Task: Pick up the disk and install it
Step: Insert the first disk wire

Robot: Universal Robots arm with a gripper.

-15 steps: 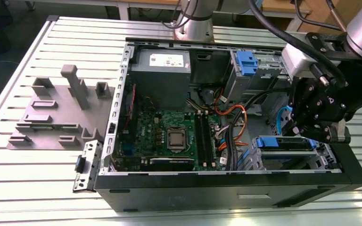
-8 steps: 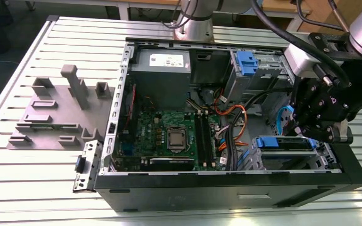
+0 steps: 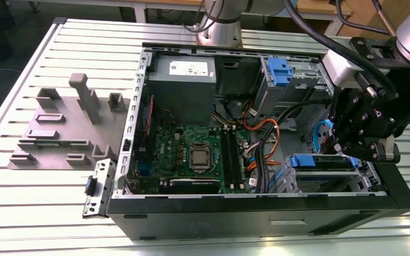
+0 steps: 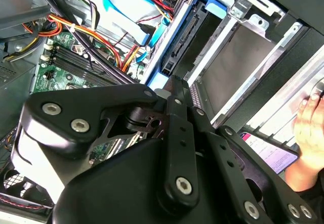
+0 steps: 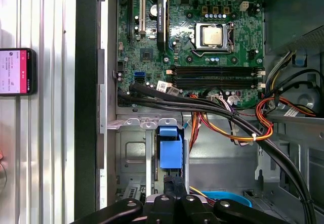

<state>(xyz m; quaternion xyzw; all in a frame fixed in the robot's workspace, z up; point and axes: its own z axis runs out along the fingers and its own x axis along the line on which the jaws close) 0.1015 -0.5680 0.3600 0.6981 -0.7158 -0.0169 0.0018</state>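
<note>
The disk (image 4: 174, 44) sits in the drive cage at the front corner of the open computer case, edge-on, with its blue carrier frame and black connector strip showing. Its blue end (image 5: 169, 153) shows in the first wrist view, and from outside it lies in the cage (image 3: 322, 162) at the exterior view's lower right. My gripper (image 4: 171, 85) is shut, fingertips together, and is over the dark middle of the disk's edge; it hangs over the cage (image 3: 365, 152) in the exterior view. I see nothing held between the fingers (image 5: 174, 186).
Black and orange cable bundles (image 5: 228, 118) cross between the motherboard (image 5: 202, 37) and the cage. A second blue carrier (image 3: 280, 72) sits in the upper bay. A phone (image 5: 15, 71) lies on the slatted table, a hand (image 4: 309, 125) beside it. Grey fixture (image 3: 62, 125) left of the case.
</note>
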